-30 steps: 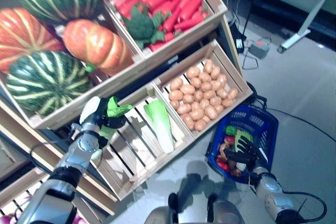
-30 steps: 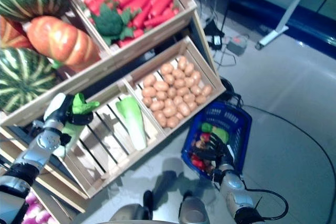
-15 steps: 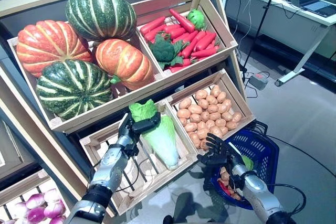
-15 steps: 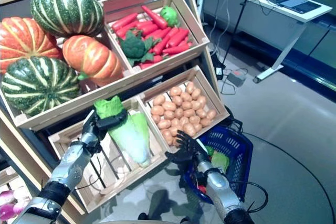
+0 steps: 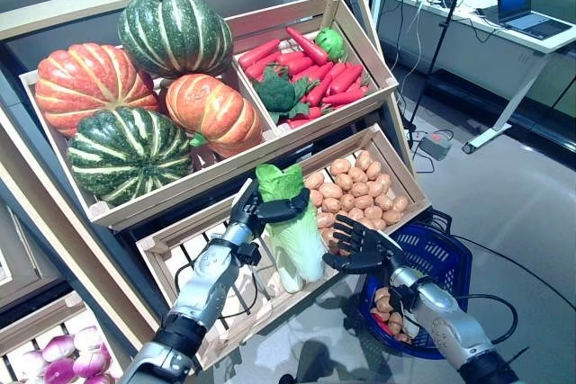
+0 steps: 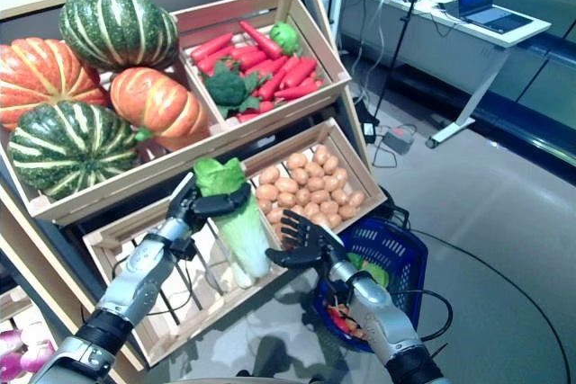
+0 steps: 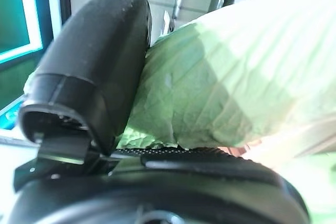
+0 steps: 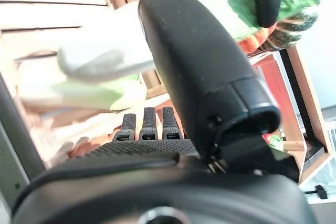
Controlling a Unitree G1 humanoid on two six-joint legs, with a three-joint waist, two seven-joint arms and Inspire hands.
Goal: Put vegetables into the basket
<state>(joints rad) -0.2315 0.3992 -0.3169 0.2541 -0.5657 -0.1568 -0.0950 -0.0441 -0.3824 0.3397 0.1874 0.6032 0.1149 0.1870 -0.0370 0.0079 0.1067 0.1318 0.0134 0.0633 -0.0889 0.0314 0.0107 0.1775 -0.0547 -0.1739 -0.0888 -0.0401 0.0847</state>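
Potato crate (image 5: 396,164) sits between held cabbage (image 5: 290,222) and basket (image 5: 450,258).

Upright green-white cabbage (image 5: 290,227) near blue basket (image 5: 447,263).

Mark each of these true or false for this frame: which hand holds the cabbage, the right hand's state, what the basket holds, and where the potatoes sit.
1. The left hand grips the cabbage. True.
2. The right hand is shut on a carrot. False: its fingers are spread, holding nothing.
3. The blue basket is empty. False: it already holds vegetables.
4. The potatoes fill the lower right crate. True.
5. The pumpkins lie on the floor. False: they sit in the upper left crate.
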